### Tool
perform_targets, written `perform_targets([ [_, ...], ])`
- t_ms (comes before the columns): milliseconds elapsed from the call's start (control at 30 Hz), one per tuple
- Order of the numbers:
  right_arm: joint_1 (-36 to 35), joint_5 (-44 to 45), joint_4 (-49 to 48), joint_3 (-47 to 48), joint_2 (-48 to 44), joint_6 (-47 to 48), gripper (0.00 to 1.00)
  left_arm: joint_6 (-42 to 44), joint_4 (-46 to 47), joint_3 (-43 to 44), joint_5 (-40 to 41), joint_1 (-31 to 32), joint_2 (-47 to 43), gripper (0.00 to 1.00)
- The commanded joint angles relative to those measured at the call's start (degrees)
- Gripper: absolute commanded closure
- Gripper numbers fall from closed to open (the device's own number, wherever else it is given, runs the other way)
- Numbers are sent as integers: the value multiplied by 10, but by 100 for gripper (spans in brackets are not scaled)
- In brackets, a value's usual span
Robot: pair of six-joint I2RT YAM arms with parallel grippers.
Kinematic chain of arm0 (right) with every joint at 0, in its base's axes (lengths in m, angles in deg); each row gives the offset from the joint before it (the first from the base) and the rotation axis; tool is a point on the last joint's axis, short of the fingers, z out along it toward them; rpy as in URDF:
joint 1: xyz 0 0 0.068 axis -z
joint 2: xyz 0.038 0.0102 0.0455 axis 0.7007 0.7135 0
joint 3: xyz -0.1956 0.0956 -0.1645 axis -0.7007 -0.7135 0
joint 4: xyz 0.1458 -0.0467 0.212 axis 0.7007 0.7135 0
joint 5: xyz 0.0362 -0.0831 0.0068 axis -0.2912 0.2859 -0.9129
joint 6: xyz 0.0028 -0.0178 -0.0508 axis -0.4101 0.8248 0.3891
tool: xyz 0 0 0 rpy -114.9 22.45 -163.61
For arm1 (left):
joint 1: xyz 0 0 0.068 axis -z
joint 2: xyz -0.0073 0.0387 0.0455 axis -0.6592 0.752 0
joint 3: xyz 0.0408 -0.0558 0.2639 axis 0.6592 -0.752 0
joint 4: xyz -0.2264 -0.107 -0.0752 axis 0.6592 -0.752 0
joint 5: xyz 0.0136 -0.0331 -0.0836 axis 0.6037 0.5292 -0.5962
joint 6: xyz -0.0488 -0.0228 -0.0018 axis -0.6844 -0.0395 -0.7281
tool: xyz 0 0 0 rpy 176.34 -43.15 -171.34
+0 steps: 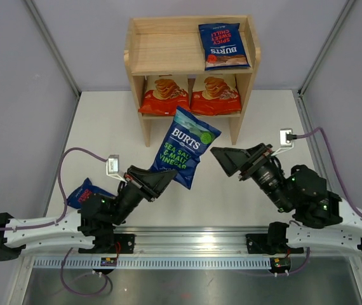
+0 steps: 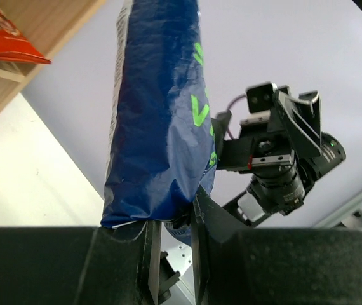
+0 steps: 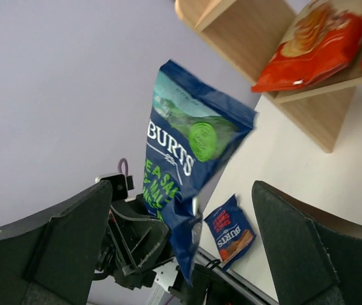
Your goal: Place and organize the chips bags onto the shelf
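The left jaws were clamped on the lower corner of a dark blue Burts bag with green lettering (image 1: 184, 147), holding it tilted above the white desk (image 1: 105, 127) in the middle of the overhead view. The left wrist view showed the crumpled foil pinched between the two black fingers (image 2: 152, 254). The right jaws stood wide apart with nothing between them, just right of that bag and not touching it.

Behind the bag, at upper centre, stood the small two-tier light wooden shelf (image 1: 165, 51). A dark blue Burts bag with red accents (image 1: 223, 46) lay flat on the right side of its top tier. Two cream-and-red-orange chips bags (image 1: 164, 95) (image 1: 215, 95) sat side by side on the lower tier. At lower left, another small blue-and-red Burts bag (image 1: 82, 192) lay on the desk, partly hidden by the left arm (image 1: 73, 222).
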Motion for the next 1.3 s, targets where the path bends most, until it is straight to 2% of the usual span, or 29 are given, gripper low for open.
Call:
perform_targets([
  [0, -2, 93, 110, 22, -61, 14, 1, 9, -19, 62, 69, -1, -5, 100],
  [200, -2, 131, 209, 24, -107, -16, 1, 40, -114, 189, 188, -1, 55, 100],
  [367, -2, 141, 259, 27, -124, -25, 1, 82, -148, 341, 318, -6, 129, 100],
  [467, -2, 141, 271, 16, -145, -34, 1, 92, -162, 422, 350, -28, 183, 100],
  [500, -2, 140, 273, 10, -157, -37, 1, 80, -188, 452, 349, -55, 198, 100],
  [533, -2, 138, 274, 7, -164, -36, 1, 44, -250, 477, 323, -74, 232, 100],
  [600, -2, 140, 283, 0, -181, -36, 1, 1, -310, 550, 286, -139, 265, 100],
  [633, -2, 141, 286, -1, -186, -36, 0, -26, -346, 568, 239, -160, 279, 100],
  [667, -2, 141, 291, -3, -191, -35, 1, -35, -358, 588, 224, -192, 310, 100],
  [800, -2, 140, 296, -4, -211, -25, 1, -29, -381, 685, 165, -244, 379, 100],
  [900, -2, 137, 306, 0, -211, -29, 0, -37, -431, 767, 123, -280, 450, 100],
  [1033, -3, 127, 316, 3, -208, -31, 0, -64, -472, 825, 87, -315, 510, 100],
  [1267, -2, 117, 328, -4, -230, -39, 1, -134, -506, 869, -4, -378, 585, 100],
])
